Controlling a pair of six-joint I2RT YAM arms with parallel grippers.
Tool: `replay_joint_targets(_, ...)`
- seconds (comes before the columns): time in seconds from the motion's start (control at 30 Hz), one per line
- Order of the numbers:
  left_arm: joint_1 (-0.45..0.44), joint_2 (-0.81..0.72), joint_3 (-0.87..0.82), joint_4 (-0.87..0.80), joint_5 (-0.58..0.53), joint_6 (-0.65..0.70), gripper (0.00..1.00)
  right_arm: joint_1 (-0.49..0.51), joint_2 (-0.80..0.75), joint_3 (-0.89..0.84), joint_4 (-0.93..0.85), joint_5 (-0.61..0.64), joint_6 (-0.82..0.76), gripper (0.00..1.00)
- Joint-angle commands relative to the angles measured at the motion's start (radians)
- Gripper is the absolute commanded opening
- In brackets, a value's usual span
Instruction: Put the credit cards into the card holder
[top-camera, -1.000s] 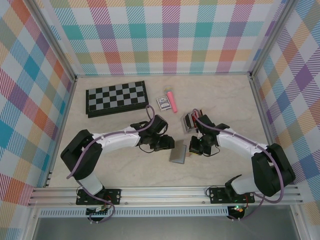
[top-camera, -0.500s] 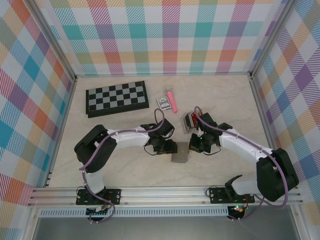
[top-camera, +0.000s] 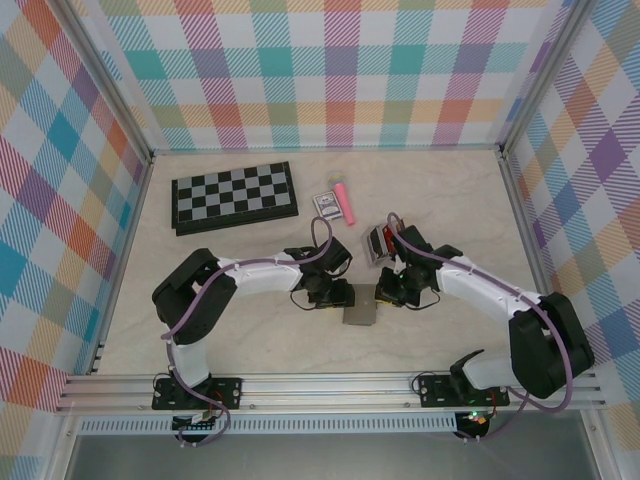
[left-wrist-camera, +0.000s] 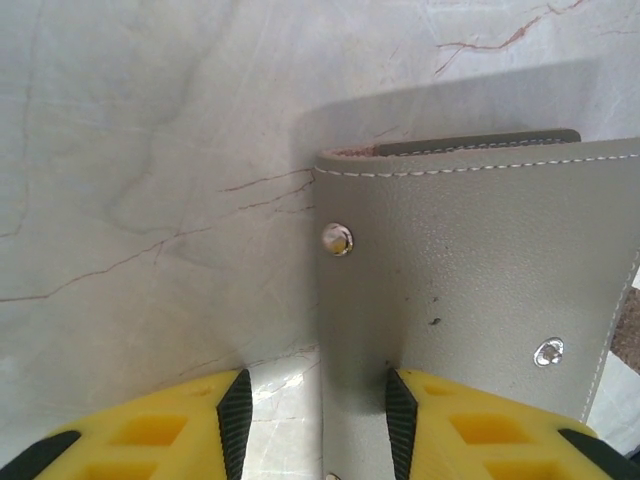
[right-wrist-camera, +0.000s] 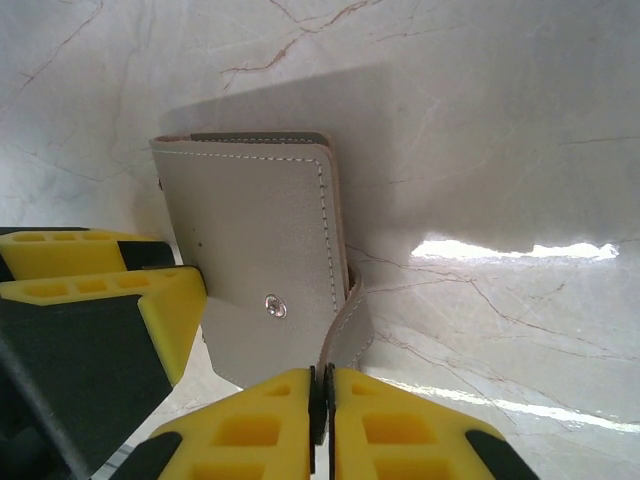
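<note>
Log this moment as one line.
card holder: lying on table | left gripper: open, astride its edge | right gripper: shut on its flap

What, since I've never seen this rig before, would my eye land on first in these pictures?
A flat grey leather folding card holder lies in the middle of the marbled table, both arms bent in toward it. The right gripper is shut on its flap; the left gripper stands open astride its edge. A black-and-grey chequered board lies at the back left.
</note>
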Motion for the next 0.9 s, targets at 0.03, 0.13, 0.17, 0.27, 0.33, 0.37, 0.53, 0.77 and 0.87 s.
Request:
replay_joint_targets(0.03,-0.024,0.047,0.005,-0.006,-0.018,0.005,0.41,0.006,-0.008,0.026,-0.022,-0.006,-0.007,0.15)
replay_joint_targets(0.13,-0.023,0.05,0.008,-0.006,-0.018,0.003,0.41,0.006,-0.019,0.025,-0.032,-0.005,-0.007,0.17)
replay_joint_targets(0.17,-0.023,0.051,0.01,-0.007,-0.015,0.003,0.41,0.006,-0.021,0.025,-0.035,-0.002,-0.007,0.18)
replay_joint_targets(0.27,-0.023,0.052,0.01,-0.003,-0.013,0.003,0.4,0.006,-0.024,0.024,-0.039,-0.006,-0.01,0.18)
replay_joint_targets(0.33,-0.023,0.052,0.009,-0.004,-0.012,0.003,0.4,0.006,-0.026,0.022,-0.039,-0.006,-0.01,0.2)
replay_joint_targets(0.37,-0.023,0.053,0.01,-0.004,-0.012,0.003,0.4,0.006,-0.027,0.023,-0.042,-0.005,-0.01,0.2)
replay_joint_targets(0.53,-0.023,0.053,0.005,0.002,-0.008,0.0,0.4,0.006,-0.018,0.022,-0.059,0.012,-0.014,0.17)
replay_joint_targets(0.77,-0.023,0.053,0.008,0.003,-0.004,-0.001,0.4,0.005,0.017,0.028,-0.081,0.031,-0.023,0.22)
replay_joint_targets(0.87,-0.023,0.055,0.007,0.006,-0.001,-0.002,0.4,0.006,0.022,0.028,-0.077,0.031,-0.024,0.19)
